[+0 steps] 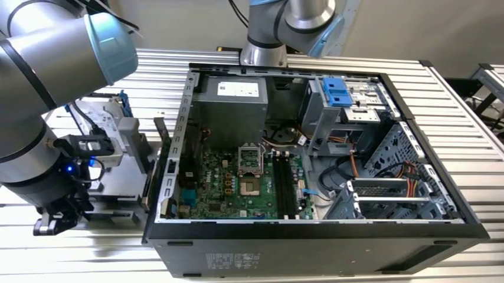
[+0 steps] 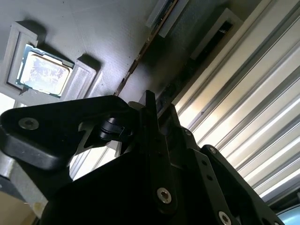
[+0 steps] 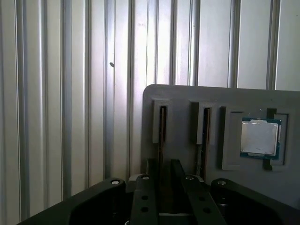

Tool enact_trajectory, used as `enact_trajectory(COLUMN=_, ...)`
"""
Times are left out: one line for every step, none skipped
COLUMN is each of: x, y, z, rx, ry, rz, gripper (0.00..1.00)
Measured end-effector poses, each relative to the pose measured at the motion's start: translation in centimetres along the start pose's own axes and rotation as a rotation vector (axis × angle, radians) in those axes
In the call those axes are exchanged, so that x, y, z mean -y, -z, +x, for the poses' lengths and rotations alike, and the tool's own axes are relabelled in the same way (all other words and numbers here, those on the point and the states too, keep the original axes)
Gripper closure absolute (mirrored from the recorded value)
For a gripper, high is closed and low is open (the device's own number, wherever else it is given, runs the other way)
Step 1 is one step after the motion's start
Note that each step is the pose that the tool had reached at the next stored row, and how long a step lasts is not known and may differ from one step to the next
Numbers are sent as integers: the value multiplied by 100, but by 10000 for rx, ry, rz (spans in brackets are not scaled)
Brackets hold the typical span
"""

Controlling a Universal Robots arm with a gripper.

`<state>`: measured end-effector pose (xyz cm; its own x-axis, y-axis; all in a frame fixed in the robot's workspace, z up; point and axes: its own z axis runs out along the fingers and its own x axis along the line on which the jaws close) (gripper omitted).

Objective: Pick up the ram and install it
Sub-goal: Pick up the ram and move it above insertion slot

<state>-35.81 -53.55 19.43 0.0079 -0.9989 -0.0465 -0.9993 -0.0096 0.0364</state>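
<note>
Slatted metal tbl (image 3: 56, 93), gray holder (image 3: 187, 96) — thin dark ram (image 3: 162, 124) edge-up in it, end effector (image 3: 163, 164) grip unclear.

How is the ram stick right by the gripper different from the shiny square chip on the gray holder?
The ram is long, thin and dark; the chip is square and shiny silver with a bluish rim. The ram stands on edge in a narrow slot; the chip lies flat in a square pocket. Both sit in the same gray holder.
</note>
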Motion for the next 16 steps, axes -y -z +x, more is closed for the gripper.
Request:
enact_trajectory(x=0, y=0, z=0, rx=0, ry=0, rz=0, gripper=100)
enact_trajectory(x=0, y=0, z=0, rx=-1, ry=0, rz=0, gripper=100)
enact_trajectory(x=0, y=0, z=0, rx=1, ry=-1, rz=0, gripper=100)
enact_trajectory(x=0, y=0, z=0, rx=1, ry=-1, rz=0, gripper=100)
enact_trajectory(x=0, y=0, z=0, rx=0, ry=-1, rz=0, gripper=100)
enact_trajectory(x=0, y=0, z=0, rx=0, ry=-1, rz=0, gripper=100)
enact_trajectory(x=0, y=0, z=0, rx=0, ry=-2, rz=0, gripper=100)
enact_trajectory(x=0, y=0, z=0, rx=0, ry=-2, rz=0, gripper=100)
enact_trajectory(x=0, y=0, z=0, rx=0, ry=-2, rz=0, gripper=100)
enact_trajectory(x=0, y=0, z=0, rx=0, ry=-2, rz=0, gripper=100)
enact_trajectory(x=0, y=0, z=0, rx=0, ry=-2, rz=0, gripper=100)
enact_trajectory(x=0, y=0, z=0, rx=0, ry=-2, rz=0, gripper=100)
enact_trajectory(x=0, y=0, z=0, rx=0, ry=-2, rz=0, gripper=100)
enact_trajectory(x=0, y=0, z=0, rx=0, ry=-3, rz=0, gripper=100)
enact_trajectory(x=0, y=0, z=0, rx=1, ry=-3, rz=0, gripper=100)
enact_trajectory(x=0, y=2, z=0, rx=1, ry=-3, rz=1, gripper=100)
